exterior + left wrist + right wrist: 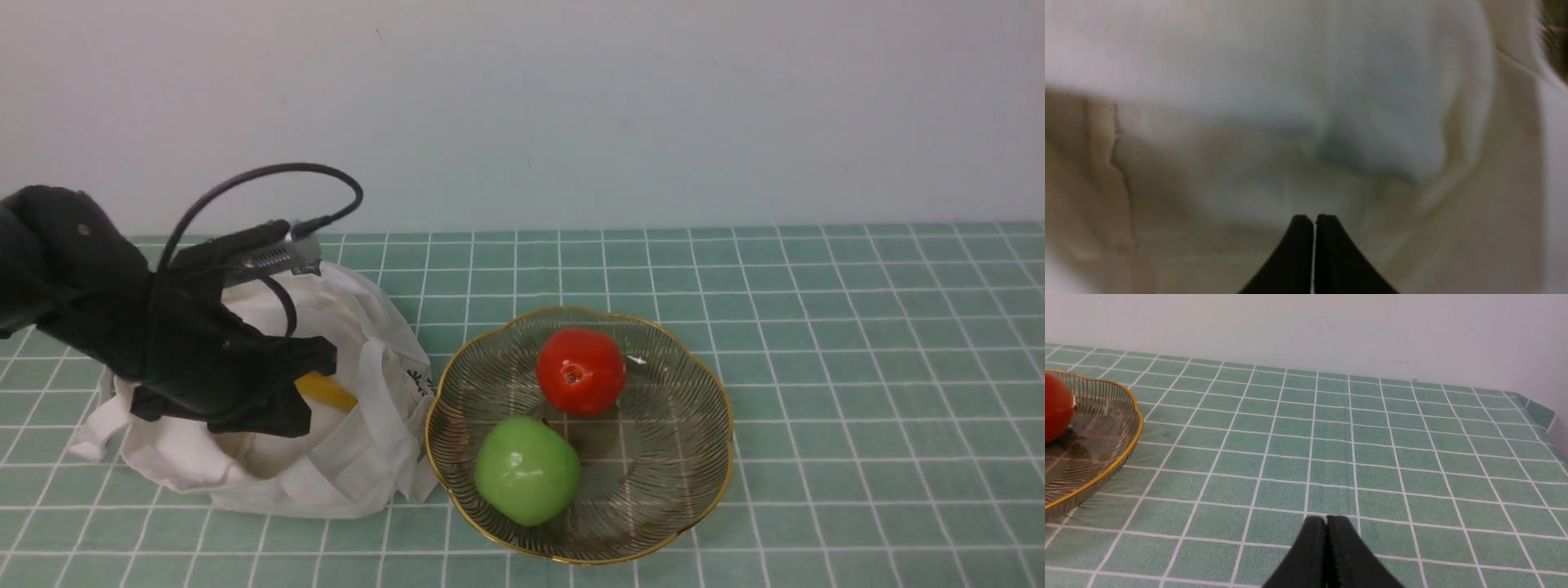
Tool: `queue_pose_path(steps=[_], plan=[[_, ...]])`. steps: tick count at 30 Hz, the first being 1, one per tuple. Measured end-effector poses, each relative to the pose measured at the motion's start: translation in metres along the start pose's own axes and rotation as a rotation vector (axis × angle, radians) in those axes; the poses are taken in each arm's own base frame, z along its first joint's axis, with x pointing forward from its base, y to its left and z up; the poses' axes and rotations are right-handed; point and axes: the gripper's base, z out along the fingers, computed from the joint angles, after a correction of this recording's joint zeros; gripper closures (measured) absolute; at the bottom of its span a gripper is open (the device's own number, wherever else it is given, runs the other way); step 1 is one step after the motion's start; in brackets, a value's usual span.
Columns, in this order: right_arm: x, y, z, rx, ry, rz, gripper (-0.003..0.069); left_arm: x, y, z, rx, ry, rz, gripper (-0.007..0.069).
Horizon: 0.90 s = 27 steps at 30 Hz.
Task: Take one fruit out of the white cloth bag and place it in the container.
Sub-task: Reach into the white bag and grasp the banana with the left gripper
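In the white cloth bag, only the front view shows the fruit.

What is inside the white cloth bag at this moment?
A yellow banana shows in the mouth of the white cloth bag; the left gripper and cloth hide the rest inside.

banana: just a yellow sliver peeking out, rest buried behind the left arm and down in the white cloth bag | bag print: too tiny and scrunched in a fold to read | left wrist view: nothing but blurry cloth, can't tell which part of the bag | right wrist view: glass bowl and red apple both chopped off by the frame edge
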Motion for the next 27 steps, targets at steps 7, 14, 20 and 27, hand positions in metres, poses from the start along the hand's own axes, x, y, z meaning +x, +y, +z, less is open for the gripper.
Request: queue_pose_path(steps=[7, 14, 20, 27], plan=[[0.000, 0.000, 0.000, 0.000, 0.000, 0.000, 0.0674, -0.020, 0.007, 0.022, -0.025, -0.078, -0.048, 0.0632], [0.000, 0.000, 0.000, 0.000, 0.000, 0.000, 0.0674, -0.037, 0.008, 0.019, -0.026, -0.260, -0.117, 0.0605], [0.000, 0.000, 0.000, 0.000, 0.000, 0.000, 0.0674, -0.042, 0.012, 0.027, -0.031, -0.302, -0.150, 0.0476], [0.000, 0.000, 0.000, 0.000, 0.000, 0.000, 0.0674, -0.048, 0.015, 0.034, -0.016, -0.361, -0.234, 0.0228]])
